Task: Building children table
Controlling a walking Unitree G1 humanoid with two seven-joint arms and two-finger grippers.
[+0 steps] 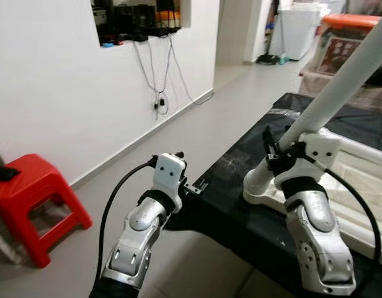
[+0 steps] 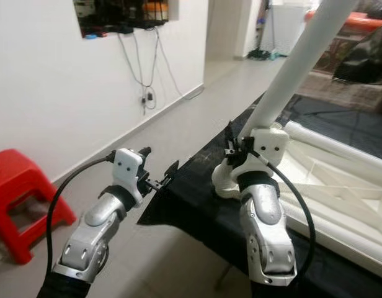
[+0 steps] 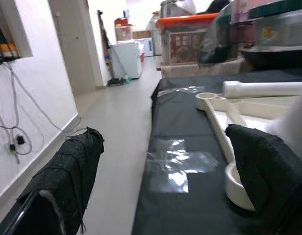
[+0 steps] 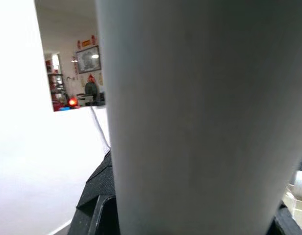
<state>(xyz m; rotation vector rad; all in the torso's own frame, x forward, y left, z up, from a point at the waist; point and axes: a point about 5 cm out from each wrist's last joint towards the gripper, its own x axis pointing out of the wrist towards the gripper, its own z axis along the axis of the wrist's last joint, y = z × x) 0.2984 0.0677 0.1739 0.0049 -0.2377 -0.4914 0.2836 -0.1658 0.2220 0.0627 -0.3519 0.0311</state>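
Nowhere can any writing be read with certainty — the picture label on the box [image 1: 339,54] under the orange lid [image 1: 349,21] is too blurred, and so is the framed picture on the far wall in the right wrist view.

On the black-covered table [image 1: 240,217] lies the white table top [image 1: 340,186], upside down, with a round socket at its near corner. A white table leg [image 1: 340,81] is held tilted above that socket, leaning up and away to the right. The right gripper [image 1: 279,151] is pinched on the leg near its lower end; in the right wrist view the leg [image 4: 200,117] is pressed close against the camera.

The left gripper [image 2: 161,175] hovers at the table's near left corner, its fingers [image 3: 67,181] spread apart with nothing between them.

A red stool [image 1: 33,198] stands by the white wall [image 1: 67,93] — cables [image 1: 157,93] hang down it from a recessed shelf [image 1: 138,25]. Another white leg [image 3: 264,89] lies flat farther along the table top.
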